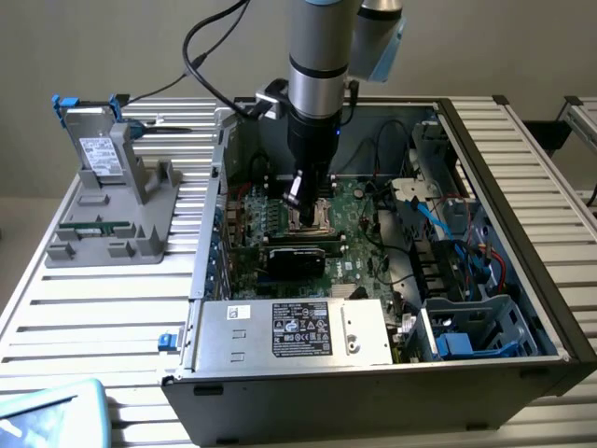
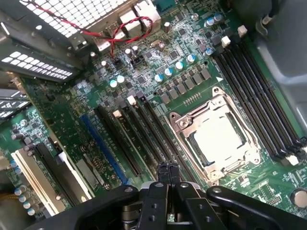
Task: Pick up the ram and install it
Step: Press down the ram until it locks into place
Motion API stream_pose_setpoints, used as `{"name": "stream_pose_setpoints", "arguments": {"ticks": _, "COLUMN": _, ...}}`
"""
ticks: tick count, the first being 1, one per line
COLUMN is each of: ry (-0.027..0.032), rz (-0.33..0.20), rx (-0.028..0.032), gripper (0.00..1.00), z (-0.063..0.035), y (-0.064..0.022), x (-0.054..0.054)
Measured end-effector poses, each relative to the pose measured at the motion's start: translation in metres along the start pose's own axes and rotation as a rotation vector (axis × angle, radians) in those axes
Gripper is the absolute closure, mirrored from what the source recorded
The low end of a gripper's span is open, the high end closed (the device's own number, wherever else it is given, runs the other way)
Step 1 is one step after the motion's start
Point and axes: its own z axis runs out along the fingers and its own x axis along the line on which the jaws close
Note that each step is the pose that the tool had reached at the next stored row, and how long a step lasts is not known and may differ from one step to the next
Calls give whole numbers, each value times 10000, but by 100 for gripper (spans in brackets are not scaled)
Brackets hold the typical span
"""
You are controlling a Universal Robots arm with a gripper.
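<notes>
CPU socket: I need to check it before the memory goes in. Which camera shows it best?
The wrist view: the CPU socket lies close and unobstructed, its metal frame and pale centre plain, with memory slots alongside. In the exterior view the CPU socket sits small, partly hidden beneath the claw.

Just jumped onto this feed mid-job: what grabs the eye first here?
The open computer case fills the table, with the arm reaching down into it and its shut gripper poised over the motherboard. Beside it gleams the silver CPU socket, flanked by black memory slots. A grey drive stands outside, at the exterior view's left.
</notes>
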Motion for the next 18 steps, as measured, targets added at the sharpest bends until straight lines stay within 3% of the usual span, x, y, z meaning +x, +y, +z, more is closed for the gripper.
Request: {"name": "stream_pose_setpoints", "arguments": {"ticks": 18, "ry": -128, "rz": 2613, "rx": -56, "gripper": 89, "z": 0, "y": 0, "x": 0}}
